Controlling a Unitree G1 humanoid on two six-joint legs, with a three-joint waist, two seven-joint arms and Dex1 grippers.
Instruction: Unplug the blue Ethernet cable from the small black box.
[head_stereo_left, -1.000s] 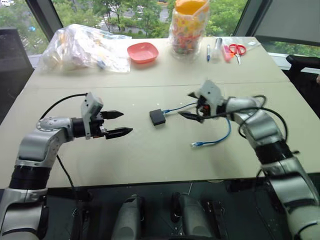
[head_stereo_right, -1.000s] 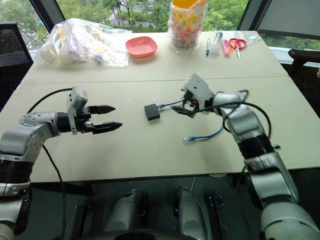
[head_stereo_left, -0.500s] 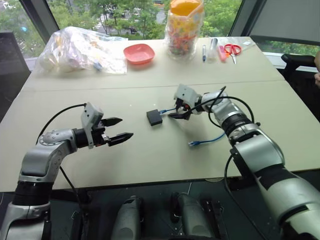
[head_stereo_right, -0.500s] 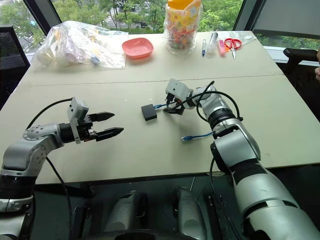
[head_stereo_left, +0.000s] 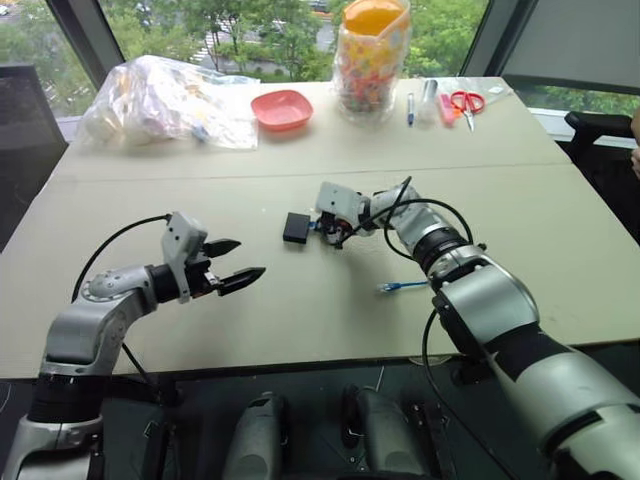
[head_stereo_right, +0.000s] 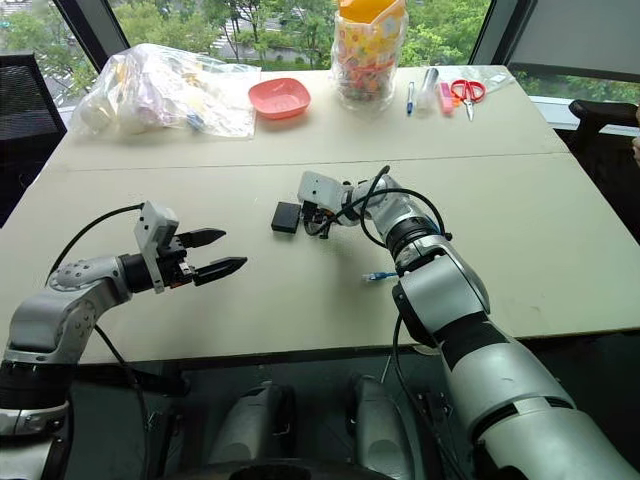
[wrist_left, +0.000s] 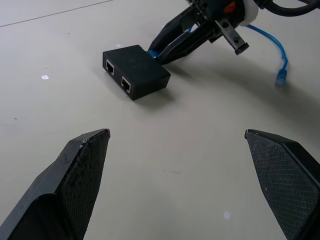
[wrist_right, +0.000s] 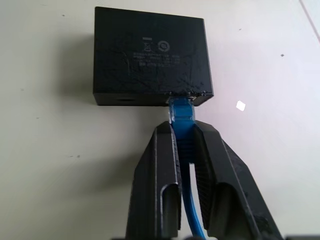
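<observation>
The small black box lies flat mid-table. The blue Ethernet cable is plugged into the side of the box that faces my right gripper. That gripper is shut on the cable just behind the plug, with its fingertips almost at the box. From there the cable runs back under the right arm to a free plug lying on the table. My left gripper hovers open to the left of the box, with nothing between its fingers. Two empty ports on the box face it.
Along the far edge stand a clear plastic bag, a pink bowl, a candy jar with an orange lid, pens and red scissors. The table's near edge runs below both arms.
My right gripper has swung left to the box and gone from open to shut on the blue cable by the plug. The left gripper has stayed open and nearly in place.
</observation>
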